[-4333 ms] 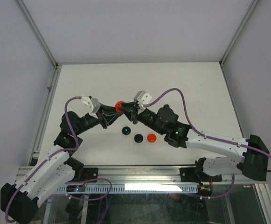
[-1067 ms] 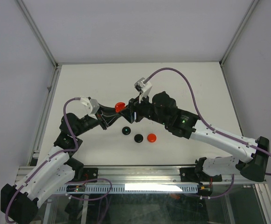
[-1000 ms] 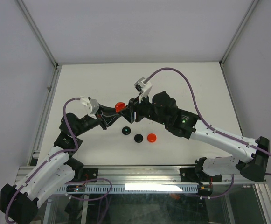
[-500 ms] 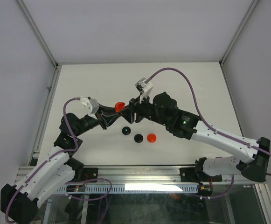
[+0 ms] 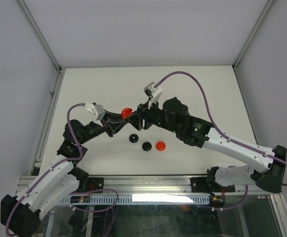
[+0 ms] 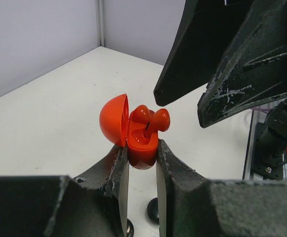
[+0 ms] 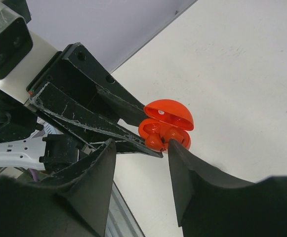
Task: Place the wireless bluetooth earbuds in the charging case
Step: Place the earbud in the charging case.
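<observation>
My left gripper (image 6: 142, 149) is shut on the base of a red charging case (image 6: 142, 144) and holds it above the table with its lid (image 6: 112, 120) open. Two red earbuds (image 6: 150, 120) sit in the case and stick up above its rim. My right gripper (image 7: 142, 144) is open and empty, with its fingers (image 6: 252, 74) just beside and above the case. In the top view the case (image 5: 127, 112) hangs between my left gripper (image 5: 122, 116) and my right gripper (image 5: 140, 119). The right wrist view shows the case (image 7: 169, 114) and the earbuds (image 7: 164, 136).
Three round discs lie on the table in front of the grippers: a black one with a green spot (image 5: 133, 138), a black one (image 5: 146, 146) and a red one (image 5: 160, 145). Two black discs show under the left fingers (image 6: 153, 210).
Since 4.3 s ago my right gripper has opened and tilted beside the case and the right arm has risen. Over the last second almost nothing has moved.
</observation>
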Robot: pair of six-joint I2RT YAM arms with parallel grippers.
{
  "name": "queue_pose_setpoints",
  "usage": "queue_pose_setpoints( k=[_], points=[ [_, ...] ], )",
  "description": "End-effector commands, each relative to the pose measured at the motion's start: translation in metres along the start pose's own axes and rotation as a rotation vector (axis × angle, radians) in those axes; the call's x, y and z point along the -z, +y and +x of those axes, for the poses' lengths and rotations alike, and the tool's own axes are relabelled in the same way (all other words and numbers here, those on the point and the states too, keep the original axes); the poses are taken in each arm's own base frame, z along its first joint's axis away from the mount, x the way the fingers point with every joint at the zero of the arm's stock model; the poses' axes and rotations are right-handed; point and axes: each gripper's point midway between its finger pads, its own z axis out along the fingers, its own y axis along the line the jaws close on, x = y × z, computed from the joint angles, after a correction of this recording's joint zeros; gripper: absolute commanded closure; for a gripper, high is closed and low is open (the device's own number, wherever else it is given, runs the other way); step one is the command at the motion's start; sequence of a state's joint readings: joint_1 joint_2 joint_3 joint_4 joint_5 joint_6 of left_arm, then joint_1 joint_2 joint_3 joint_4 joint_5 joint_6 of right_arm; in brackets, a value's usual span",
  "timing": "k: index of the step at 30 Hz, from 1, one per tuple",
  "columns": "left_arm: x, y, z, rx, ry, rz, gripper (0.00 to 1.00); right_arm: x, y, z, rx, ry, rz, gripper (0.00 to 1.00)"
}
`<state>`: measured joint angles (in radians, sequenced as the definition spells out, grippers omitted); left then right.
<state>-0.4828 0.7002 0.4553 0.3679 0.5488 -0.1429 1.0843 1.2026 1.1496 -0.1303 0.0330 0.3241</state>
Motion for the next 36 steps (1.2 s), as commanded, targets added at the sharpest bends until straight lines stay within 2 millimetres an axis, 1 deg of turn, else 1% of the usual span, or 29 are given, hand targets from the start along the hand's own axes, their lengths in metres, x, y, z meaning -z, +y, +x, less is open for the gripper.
queue_pose_setpoints(
  k=[1,8,18,30,32,36],
  points=[
    [-0.002,-0.002,-0.023,-0.034,-0.063,0.008,1.0,-0.002,0.016,-0.016,-0.003,-0.052,-0.067,0.51],
    [-0.002,-0.002,-0.023,-0.034,-0.064,0.008,1.0,-0.005,0.02,-0.013,0.003,-0.027,-0.088,0.51],
    [-0.003,0.0,-0.021,-0.029,-0.059,0.003,1.0,0.001,0.04,-0.019,0.0,-0.036,-0.193,0.53],
    [-0.004,-0.004,-0.02,-0.031,-0.049,0.033,1.0,-0.018,0.033,-0.02,0.001,-0.039,-0.146,0.52],
    [-0.004,-0.005,-0.02,-0.03,-0.048,0.033,1.0,-0.016,0.035,-0.023,0.006,-0.043,-0.155,0.52],
    [-0.004,-0.004,-0.019,-0.029,-0.044,0.029,1.0,-0.005,0.035,-0.034,0.032,-0.072,-0.145,0.51]
  ],
)
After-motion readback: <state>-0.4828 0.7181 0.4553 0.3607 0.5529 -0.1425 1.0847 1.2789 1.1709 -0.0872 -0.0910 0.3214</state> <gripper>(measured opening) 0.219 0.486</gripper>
